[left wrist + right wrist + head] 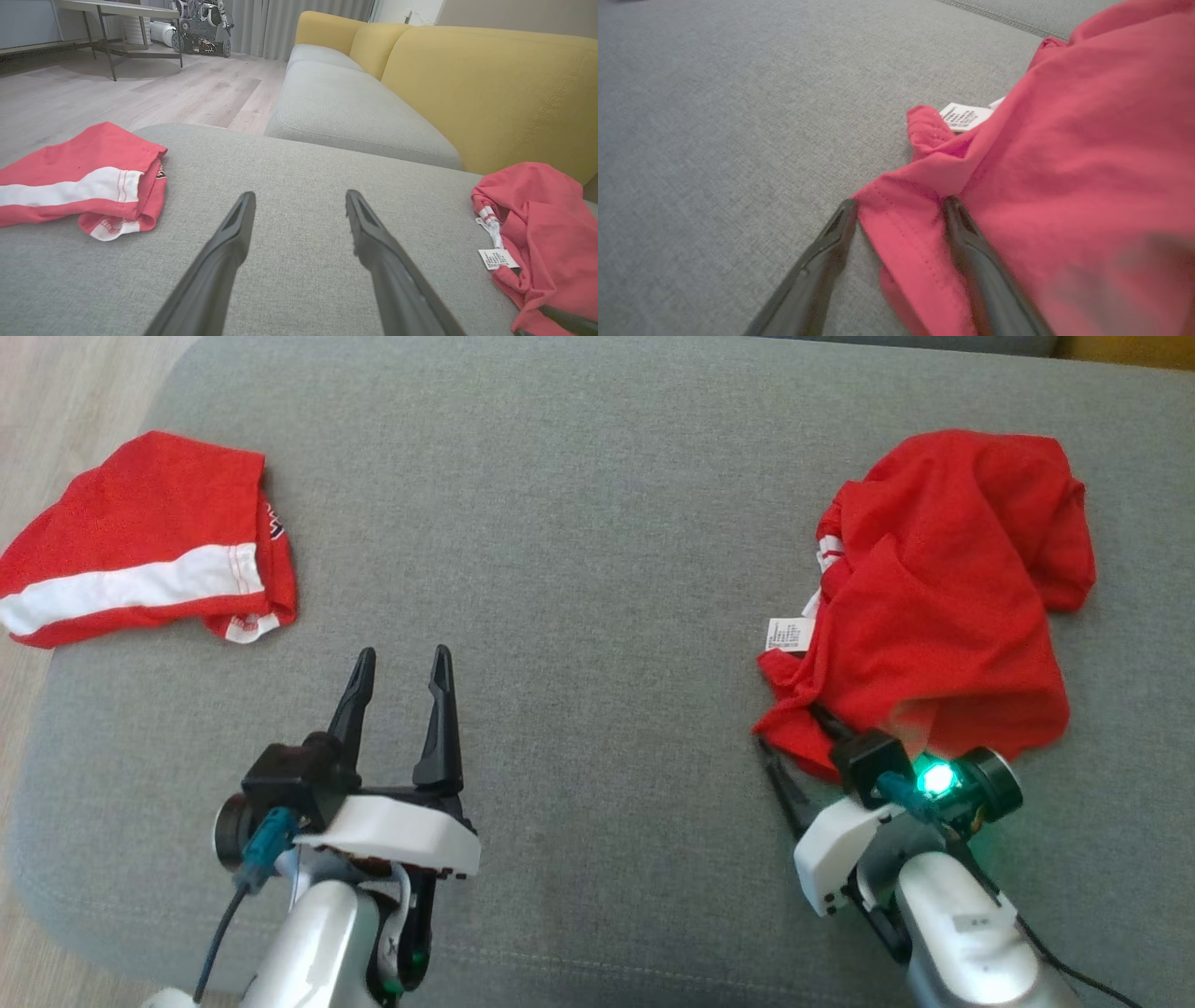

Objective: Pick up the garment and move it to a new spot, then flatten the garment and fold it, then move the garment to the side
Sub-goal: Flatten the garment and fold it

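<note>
As garment (943, 597) lies rumpled, grey cushion (579, 523) meets floor (56, 392).

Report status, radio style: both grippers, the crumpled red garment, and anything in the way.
Left gripper open, over bare cushion. Right gripper open, fingers astride hem of crumpled garment, not yet closed. Folded red-and-white garment lies apart, far left.

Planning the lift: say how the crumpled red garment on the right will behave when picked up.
Probably floppy: the garment lies in soft loose folds, so it should sag and unfurl. Likely light, as the cloth looks thin. The narrow hem between the jaws might slip out.
</note>
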